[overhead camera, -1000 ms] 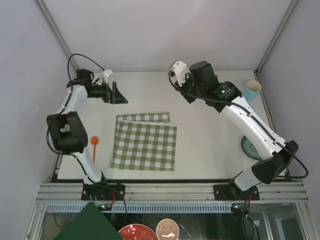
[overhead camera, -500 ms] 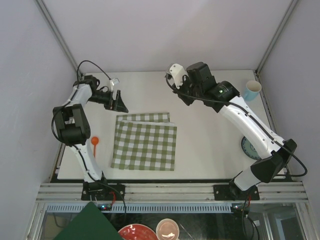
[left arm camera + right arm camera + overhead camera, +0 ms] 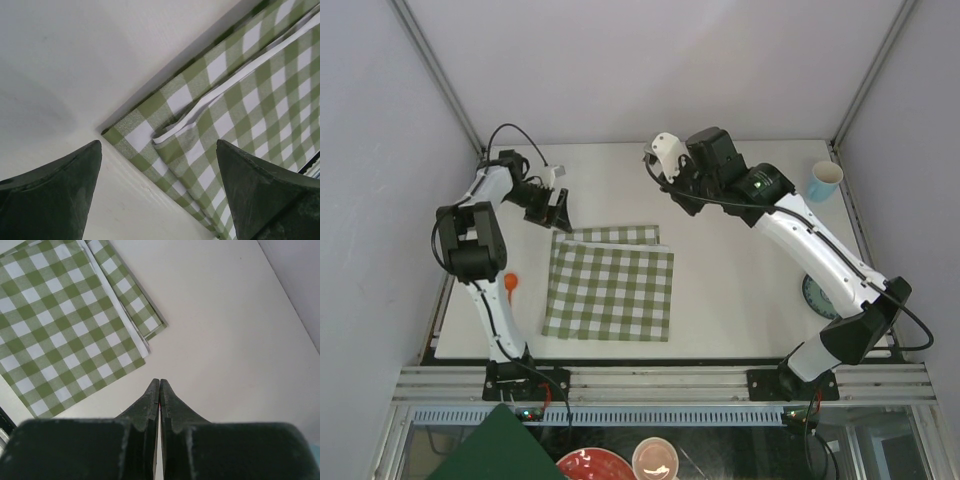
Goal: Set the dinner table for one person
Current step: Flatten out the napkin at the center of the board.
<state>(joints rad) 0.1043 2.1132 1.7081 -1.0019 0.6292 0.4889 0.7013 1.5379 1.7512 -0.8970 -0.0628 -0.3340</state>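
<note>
The dinner table (image 3: 740,250) is an off-white top. A folded green-and-white checked cloth (image 3: 610,285) lies on its near-left part. My left gripper (image 3: 560,208) hangs open just beyond the cloth's far left corner. In the left wrist view that corner of the cloth (image 3: 150,132) lies between the spread fingers (image 3: 60,190), with nothing held by the left gripper (image 3: 157,145). My right gripper (image 3: 682,195) is shut and empty above the table, beyond the cloth's far right corner. Its tips (image 3: 159,382) point at bare table beside the cloth (image 3: 60,315).
An orange spoon (image 3: 509,285) lies left of the cloth, next to the left arm. A light blue cup (image 3: 825,182) stands at the far right corner. A teal plate (image 3: 817,296) sits at the right edge, partly hidden by the right arm. A red bowl (image 3: 590,465) sits below the near edge.
The left gripper has come down and a little nearer, toward the cloth's far left corner, staying open. The right gripper has shifted a little to the left, still shut.
</note>
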